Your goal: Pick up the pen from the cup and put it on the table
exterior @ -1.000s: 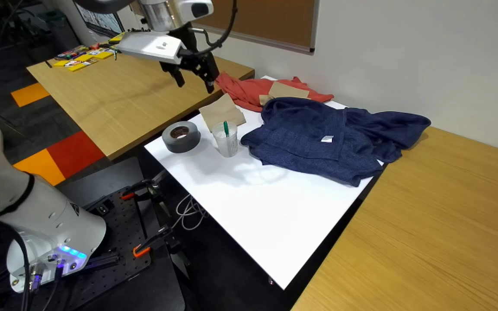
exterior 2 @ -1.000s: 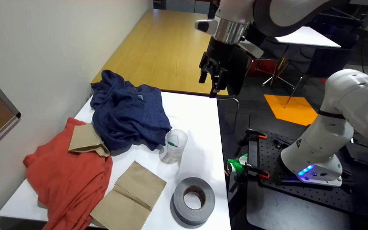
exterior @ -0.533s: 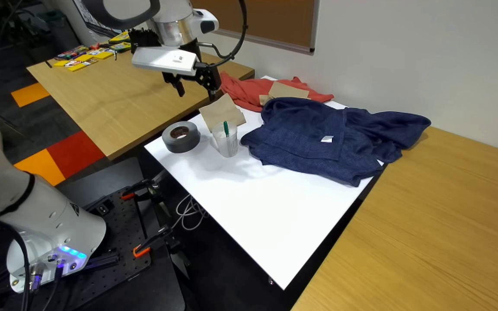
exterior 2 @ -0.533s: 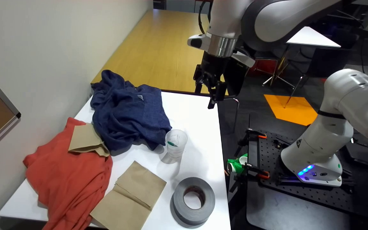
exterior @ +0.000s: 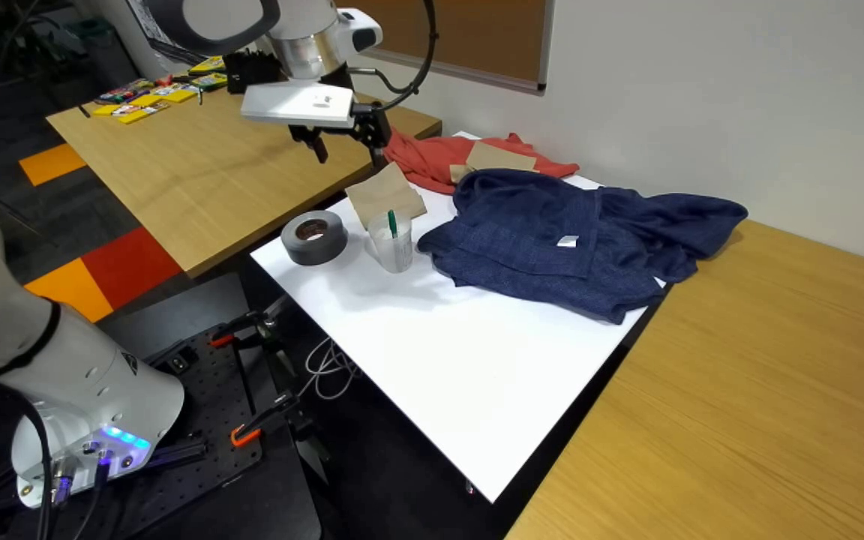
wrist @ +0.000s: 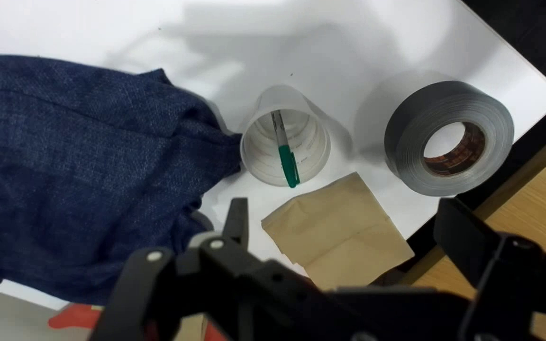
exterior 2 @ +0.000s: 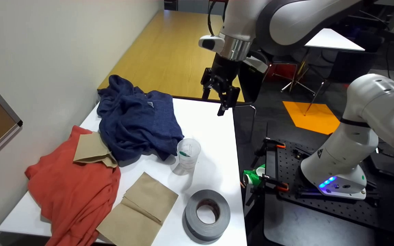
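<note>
The white table [exterior: 469, 390] stands along a pale wall [exterior: 702, 97], between two wooden tables [exterior: 762, 360]. On it there is the translucent cup [wrist: 258, 151], upright, and inside it the pen [wrist: 284, 148] leans, with its green end up at the rim. At one side of the cup lies a roll of grey tape [wrist: 405, 142]; at the other side the dark blue cloth [wrist: 102, 156] is just beside it, if they touch, I cannot tell. A folded brown paper [wrist: 339, 232] is near. My gripper [exterior 2: 213, 104] hangs in the air, higher than the cup and well apart from it, and its two fingers are wide apart
</note>
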You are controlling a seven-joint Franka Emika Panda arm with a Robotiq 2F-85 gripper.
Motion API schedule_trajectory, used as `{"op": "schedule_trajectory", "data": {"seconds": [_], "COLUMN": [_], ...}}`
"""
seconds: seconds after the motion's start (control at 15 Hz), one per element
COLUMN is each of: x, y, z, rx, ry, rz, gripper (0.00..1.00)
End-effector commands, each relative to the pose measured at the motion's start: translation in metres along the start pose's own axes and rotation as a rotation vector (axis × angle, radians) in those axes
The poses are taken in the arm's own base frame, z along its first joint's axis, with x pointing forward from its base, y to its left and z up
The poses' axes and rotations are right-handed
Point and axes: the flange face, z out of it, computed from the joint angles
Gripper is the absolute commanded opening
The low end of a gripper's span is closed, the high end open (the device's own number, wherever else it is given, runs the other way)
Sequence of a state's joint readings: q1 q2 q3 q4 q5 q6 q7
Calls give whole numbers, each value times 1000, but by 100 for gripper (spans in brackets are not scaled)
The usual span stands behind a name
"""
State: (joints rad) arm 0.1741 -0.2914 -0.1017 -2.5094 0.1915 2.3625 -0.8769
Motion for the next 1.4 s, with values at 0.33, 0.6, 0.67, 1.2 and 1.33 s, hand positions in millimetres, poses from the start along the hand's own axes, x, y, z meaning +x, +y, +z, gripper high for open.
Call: {"op": "schedule_trajectory", "data": {"seconds": [0.33,0.6,0.67,1.2,1.33], "x": [20,22,23,27,28], "y": [5,15,16,27,32], "z": [55,80,87,124,132], "rx": [23,3,5,61,73], "ry": [78,103,104,80,73], "rz": [-301,-349,-354,-339,-330], "gripper": [100,100,100,75,74]}}
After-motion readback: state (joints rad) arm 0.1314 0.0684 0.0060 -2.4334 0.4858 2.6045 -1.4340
